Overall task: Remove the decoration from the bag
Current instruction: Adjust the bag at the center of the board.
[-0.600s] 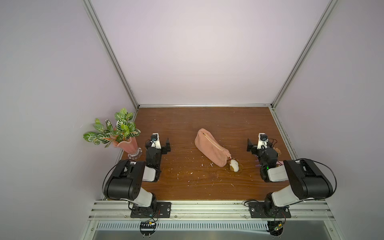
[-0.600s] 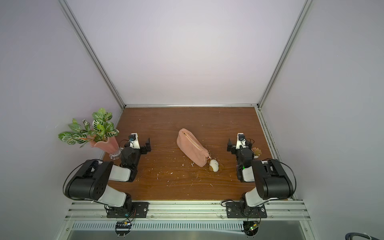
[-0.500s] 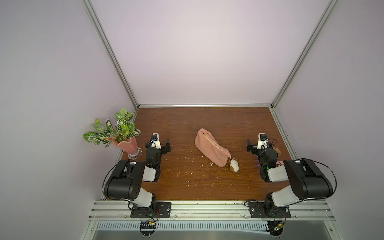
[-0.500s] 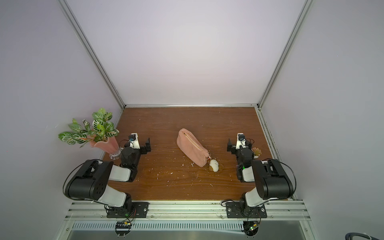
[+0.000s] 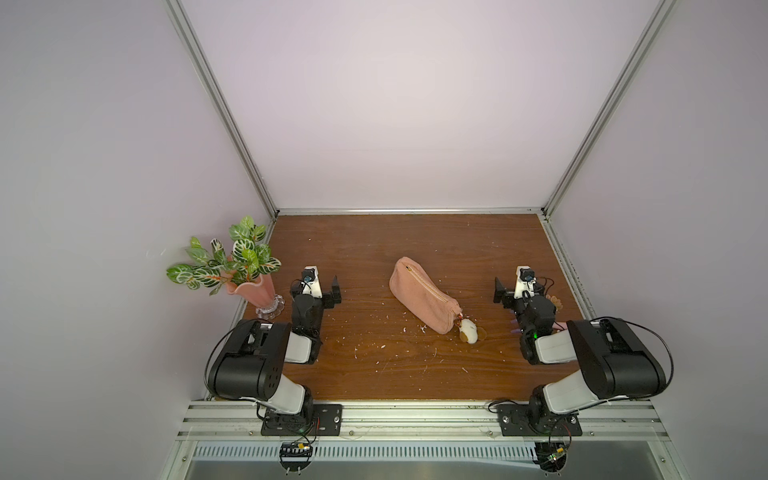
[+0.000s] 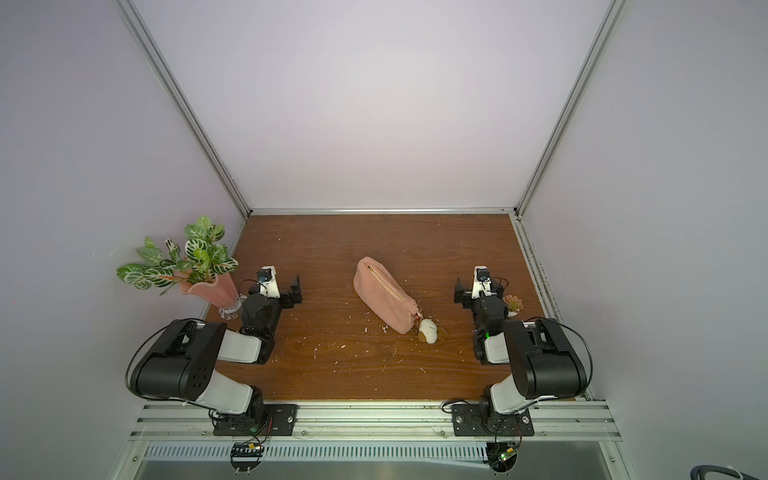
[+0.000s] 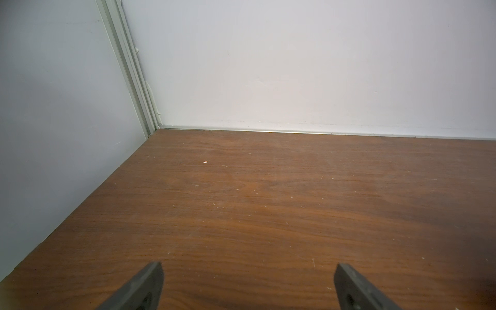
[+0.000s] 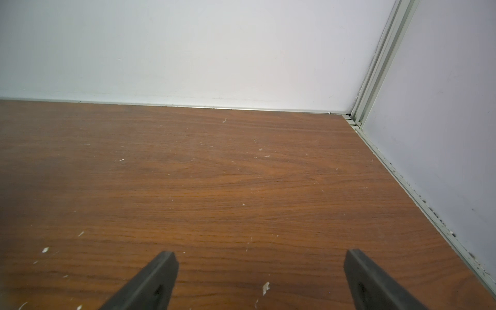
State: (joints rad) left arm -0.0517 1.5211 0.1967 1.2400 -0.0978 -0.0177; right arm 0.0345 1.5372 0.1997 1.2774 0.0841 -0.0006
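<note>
The bag (image 5: 422,301) (image 6: 384,301) is lying slantwise at the centre of the counter (image 5: 374,249) in both top views. Its zipper is facing up, with one end pointing to the upper left of the frame and the other to the lower right. The decoration (image 5: 468,330) (image 6: 428,331) is resting on the counter at that lower-right end, touching the bag's corner, and it is still attached there.

Compared with the earlier frames, nothing is shifting: bag, decoration and both arms are keeping the same places.

The left end effector (image 5: 322,291) (image 7: 248,271) is sitting low at the left of the frame, just beside the vase (image 5: 253,291). Its jaws are standing wide apart over bare wood and are gripping nothing. The right end effector (image 5: 513,293) (image 8: 259,257) is sitting at the right of the frame, near the succulent (image 6: 514,305). Its jaws are likewise spread wide and empty. Both are staying well apart from the bag, one on each side of it.

White flecks (image 8: 265,287) are lying scattered over the counter.
</note>
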